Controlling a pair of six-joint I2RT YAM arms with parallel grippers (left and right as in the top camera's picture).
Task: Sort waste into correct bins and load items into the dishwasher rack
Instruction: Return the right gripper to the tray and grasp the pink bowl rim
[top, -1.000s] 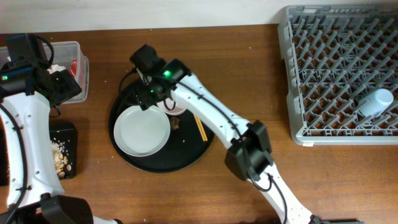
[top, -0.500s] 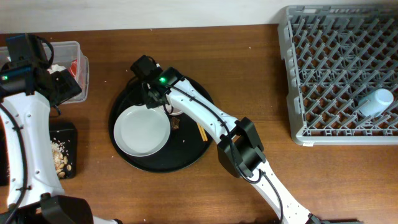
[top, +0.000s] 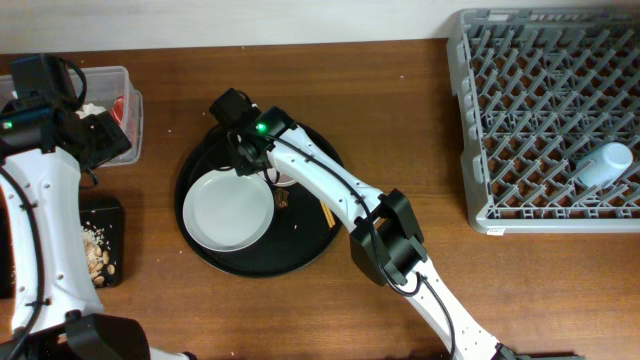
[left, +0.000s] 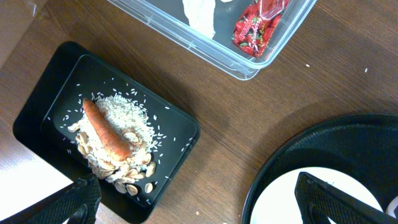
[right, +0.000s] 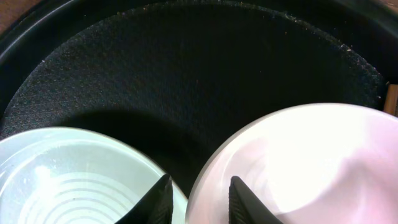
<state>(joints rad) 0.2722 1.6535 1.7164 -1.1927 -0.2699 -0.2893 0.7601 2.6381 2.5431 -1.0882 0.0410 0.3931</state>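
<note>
My right gripper (top: 252, 158) (right: 200, 200) is open and low over the round black tray (top: 300, 250). Its fingers straddle the rim of a small pale bowl (right: 298, 168) (top: 285, 180). The white plate (top: 228, 210) (right: 68, 180) lies just left of the bowl. The chopsticks (top: 323, 206) and a small dark brown bit (top: 283, 198) lie on the tray. My left gripper (top: 100, 140) (left: 205, 208) is wide open and empty. It hovers between the black bin (left: 43, 106), which holds the carrot (left: 106, 132) and rice (left: 127, 112), and the clear tub (left: 205, 46), which holds tissue (left: 200, 14) and the red wrapper (left: 258, 22). The light-blue cup (top: 605, 165) lies in the grey rack (top: 530, 120).
The rack fills the far right of the table. The clear tub (top: 125, 85) and the black bin (top: 112, 215) stand at the left edge, under my left arm. The right arm stretches across the tray from the front.
Between one second and half a second ago, my right gripper moved a little left and down toward the bowl. It is closing now. The left arm has not moved.
</note>
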